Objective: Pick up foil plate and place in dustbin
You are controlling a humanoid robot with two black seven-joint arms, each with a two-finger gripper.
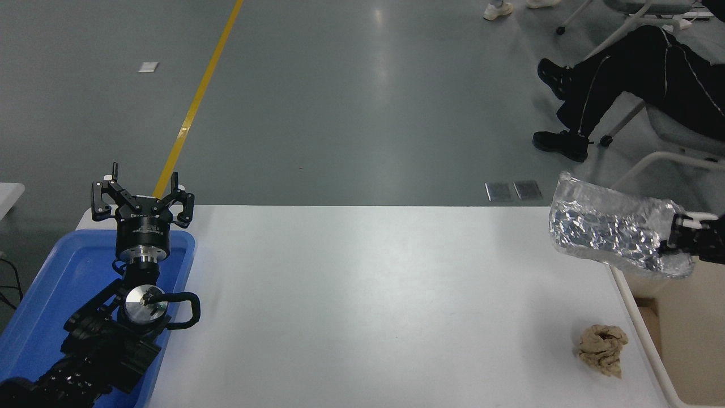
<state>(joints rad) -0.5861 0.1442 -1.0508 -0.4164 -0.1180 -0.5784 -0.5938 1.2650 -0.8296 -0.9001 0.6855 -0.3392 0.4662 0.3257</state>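
Note:
The foil plate [609, 229] is a shiny crumpled silver tray held in the air at the table's right edge, tilted, its right end over the dustbin. My right gripper [677, 243] comes in from the right edge and is shut on the plate's right rim. The dustbin [643, 317] is a cream-beige bin beside the table's right side, only its left rim and inner wall in view. My left gripper [141, 201] is parked at the lower left over the blue tray, fingers spread open and empty.
A blue tray [39, 306] lies at the table's left edge under the left arm. A tan paper wad [603, 348] lies near the table's right front. A seated person's legs [617, 85] and chair are at the top right, beyond the table.

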